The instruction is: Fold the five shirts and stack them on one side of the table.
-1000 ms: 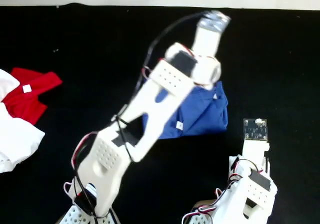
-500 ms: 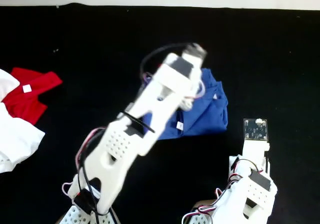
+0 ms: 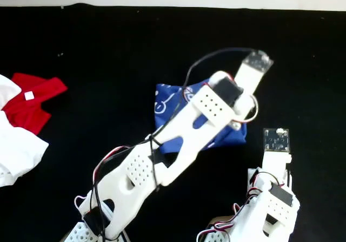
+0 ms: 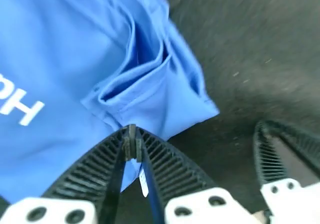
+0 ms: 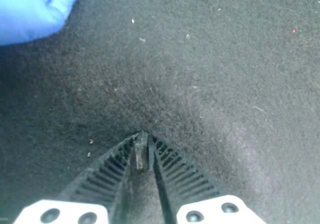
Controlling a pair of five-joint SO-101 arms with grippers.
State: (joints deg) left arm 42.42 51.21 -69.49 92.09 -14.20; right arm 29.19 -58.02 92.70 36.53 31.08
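Over corner of blue shirt (image 3: 167, 104), left gripper (image 4: 131, 136), fingers closed; right gripper (image 5: 142, 141) nearby over table (image 3: 81, 47), also closed.

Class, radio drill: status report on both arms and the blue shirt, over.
Left gripper, right gripper: jaws shut. Blue shirt folded mid-table, unstacked. Red shirt, white shirt heaped apart.

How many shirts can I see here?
3: a blue shirt in the middle, a red shirt at the left edge, a white shirt beside it. More may be hidden.
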